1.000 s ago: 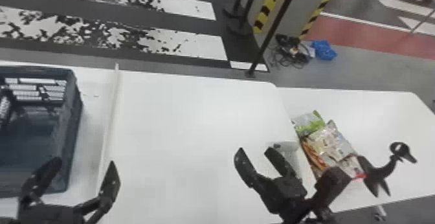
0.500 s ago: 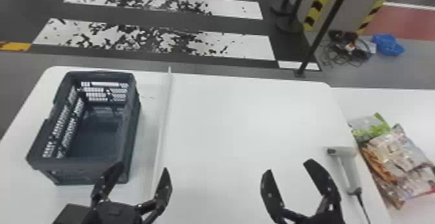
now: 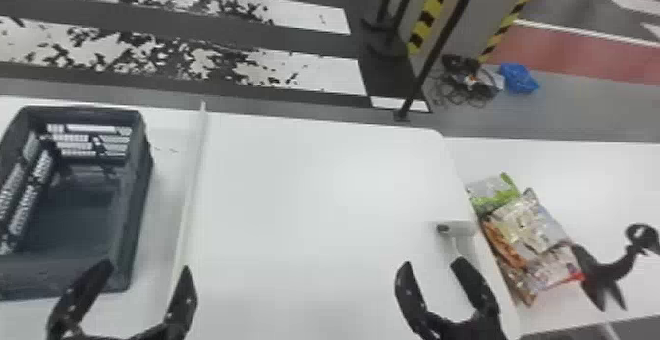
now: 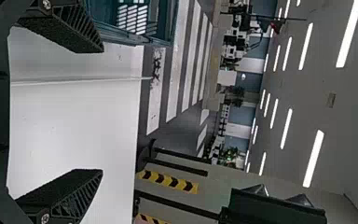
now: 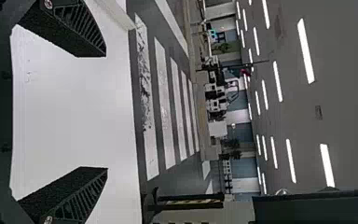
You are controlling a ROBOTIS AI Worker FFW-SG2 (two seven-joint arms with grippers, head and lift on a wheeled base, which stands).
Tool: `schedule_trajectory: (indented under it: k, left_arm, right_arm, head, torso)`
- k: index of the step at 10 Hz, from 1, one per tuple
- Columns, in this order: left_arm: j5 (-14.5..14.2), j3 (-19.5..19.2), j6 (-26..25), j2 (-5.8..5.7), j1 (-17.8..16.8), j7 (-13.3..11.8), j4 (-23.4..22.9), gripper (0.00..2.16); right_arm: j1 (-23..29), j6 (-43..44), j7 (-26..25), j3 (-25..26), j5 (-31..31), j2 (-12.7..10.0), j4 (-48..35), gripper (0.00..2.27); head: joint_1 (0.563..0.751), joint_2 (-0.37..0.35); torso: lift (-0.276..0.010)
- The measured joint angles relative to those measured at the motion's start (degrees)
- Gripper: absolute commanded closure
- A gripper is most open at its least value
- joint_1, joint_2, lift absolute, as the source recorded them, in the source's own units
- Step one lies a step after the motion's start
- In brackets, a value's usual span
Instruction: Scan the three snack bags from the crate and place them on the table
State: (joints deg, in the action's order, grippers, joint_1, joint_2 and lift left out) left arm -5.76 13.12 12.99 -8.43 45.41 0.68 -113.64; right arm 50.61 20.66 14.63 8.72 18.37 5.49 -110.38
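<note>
From the head, we look down on a white table (image 3: 314, 186) with a raised pale strip (image 3: 194, 177) running from its far edge toward us. On the left of that strip stands a dark grey plastic crate (image 3: 140, 191), upright, its walls pierced with slots. Our left gripper (image 3: 146, 268) is near the crate's near right corner, its two black fingers spread wide with a clear gap between them. Our right gripper (image 3: 432, 264) is over the right part of the table, also wide apart. In the wrist views, both pairs of fingers frame white tabletop.

Just beyond the right gripper, near the table's right edge, lies a pale handheld scanner (image 3: 459, 228). Farther right, on a second white table (image 3: 609, 182), the snack bags (image 3: 530, 226) lie in an overlapping heap: we make out green at the far end, silvery plastic in the middle, and orange and red nearer us. Beside the heap is a hooked black object (image 3: 606, 270) that we cannot identify.

Behind the tables, the floor has broad white stripes (image 3: 294, 69), and yellow-and-black striped edging (image 3: 432, 12) rises near a blue bundle (image 3: 518, 78) and tangled cables (image 3: 464, 83)
</note>
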Motion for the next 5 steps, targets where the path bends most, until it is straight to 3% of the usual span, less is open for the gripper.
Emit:
schedule_trajectory:
  k: [5]
  left_arm:
    - [1.29,1.63,-0.44,0.52,1.99,0.36,-1.69,0.07]
  right_arm:
    - [2.10,-4.01,1.57,4.12,4.70,0.66,-1.96,0.08]
  head:
    - [0.695,-0.350]
  torso:
    - [-0.037]
